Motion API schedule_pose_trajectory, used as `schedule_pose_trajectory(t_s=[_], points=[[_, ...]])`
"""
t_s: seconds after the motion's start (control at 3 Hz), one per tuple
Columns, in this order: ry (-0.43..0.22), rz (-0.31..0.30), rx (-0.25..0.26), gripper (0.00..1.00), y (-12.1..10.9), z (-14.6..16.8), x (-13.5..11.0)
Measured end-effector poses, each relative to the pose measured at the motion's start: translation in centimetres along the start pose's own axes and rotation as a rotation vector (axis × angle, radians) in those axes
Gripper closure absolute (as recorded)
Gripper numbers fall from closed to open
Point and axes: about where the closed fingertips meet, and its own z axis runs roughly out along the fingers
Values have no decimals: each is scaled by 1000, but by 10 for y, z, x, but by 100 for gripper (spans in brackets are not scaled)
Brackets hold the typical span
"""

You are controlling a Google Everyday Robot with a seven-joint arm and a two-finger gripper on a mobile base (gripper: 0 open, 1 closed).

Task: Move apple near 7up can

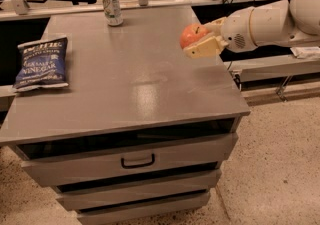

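The red-orange apple (191, 34) is held in my gripper (199, 40), which is shut on it and lifted above the right side of the grey cabinet top (135, 74). The arm reaches in from the right. The 7up can (112, 7), white and green with a silver top, stands upright at the far edge of the top, left of and beyond the apple.
A blue chip bag (42, 62) lies flat at the left edge of the top. The cabinet has drawers below, the upper one with a dark handle (137, 161). Metal rails and table legs run behind it. Speckled floor lies to the right.
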Motion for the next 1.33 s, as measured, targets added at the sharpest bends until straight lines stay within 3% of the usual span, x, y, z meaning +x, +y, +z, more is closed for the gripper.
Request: schedule_pose_trajectory(t_s=[0.33,0.67,1.0,1.33], points=[[-14,-22,-6,100,4,8,-5],[-76,-55,10,100,-13,44,-34],[-139,-102,20,100,-40,106,-84],[-146,-139,0,100,-56,161,-120]])
